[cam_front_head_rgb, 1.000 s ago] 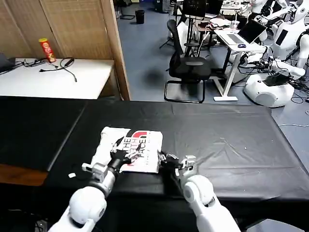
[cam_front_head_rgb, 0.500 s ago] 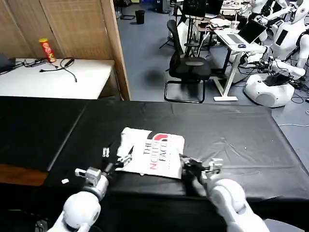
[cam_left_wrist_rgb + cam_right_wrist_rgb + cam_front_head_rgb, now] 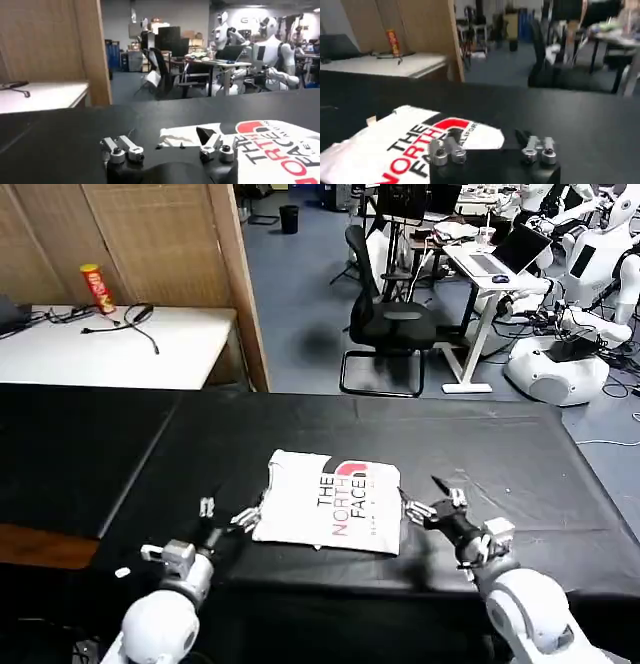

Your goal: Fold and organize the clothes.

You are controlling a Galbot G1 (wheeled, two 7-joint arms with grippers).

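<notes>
Folded T-shirt (image 3: 328,503) on my black-covered table (image 3: 500,454), office behind.
Left pincer (image 3: 222,516) at 9 o'clock and right pincer (image 3: 428,502) at 3 o'clock, both spread, empty.

Even, bright indoor light with soft shadows; both wrist views are blurred, the head view fairly sharp

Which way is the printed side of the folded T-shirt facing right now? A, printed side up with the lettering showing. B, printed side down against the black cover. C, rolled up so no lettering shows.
A: the folded T-shirt lies flat on the black cover with THE NORTH FACE lettering readable on top, between the open left gripper and open right gripper.
</notes>
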